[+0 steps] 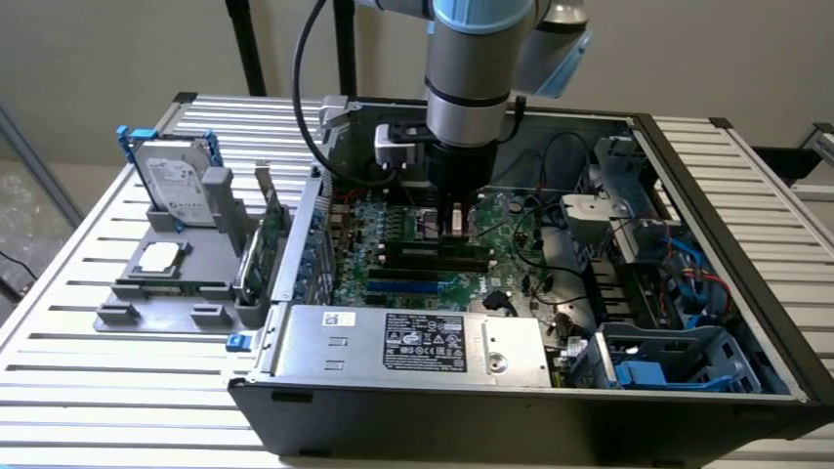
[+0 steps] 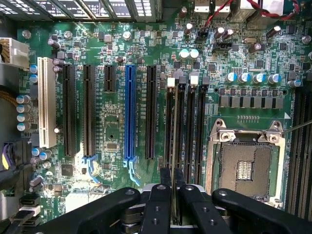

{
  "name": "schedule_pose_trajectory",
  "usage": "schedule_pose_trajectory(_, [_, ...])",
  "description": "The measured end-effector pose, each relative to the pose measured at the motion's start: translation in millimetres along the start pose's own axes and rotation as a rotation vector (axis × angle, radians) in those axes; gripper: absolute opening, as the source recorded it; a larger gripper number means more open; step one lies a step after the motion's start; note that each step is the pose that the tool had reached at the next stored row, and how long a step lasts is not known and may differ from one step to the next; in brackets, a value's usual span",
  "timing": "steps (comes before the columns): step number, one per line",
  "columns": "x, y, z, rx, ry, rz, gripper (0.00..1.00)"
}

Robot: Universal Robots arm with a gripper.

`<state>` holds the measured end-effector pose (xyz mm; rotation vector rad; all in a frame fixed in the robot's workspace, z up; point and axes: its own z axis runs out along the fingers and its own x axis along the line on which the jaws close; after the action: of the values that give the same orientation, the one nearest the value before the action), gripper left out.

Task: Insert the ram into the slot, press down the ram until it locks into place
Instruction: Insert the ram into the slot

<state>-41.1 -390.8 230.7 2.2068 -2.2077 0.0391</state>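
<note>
Wrist view: ram [image 2: 173,197] pinched edge-on by gripper [image 2: 172,171] jaws, lined up with DIMM slot [image 2: 180,122]. Judged light, stiff, fragile; board edges best gripped. Exterior view: slot seen at gripper's 6 o'clock.

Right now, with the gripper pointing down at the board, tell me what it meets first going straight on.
Probably a black slot, touched first by the ram held in the gripper; which slot, I cannot tell.
</note>
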Motion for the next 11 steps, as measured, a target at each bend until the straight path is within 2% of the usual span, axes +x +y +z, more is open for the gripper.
schedule_pose_trajectory(11, [0.9,0.0,0.8,-0.0001,0.0018,0.001,0.14])
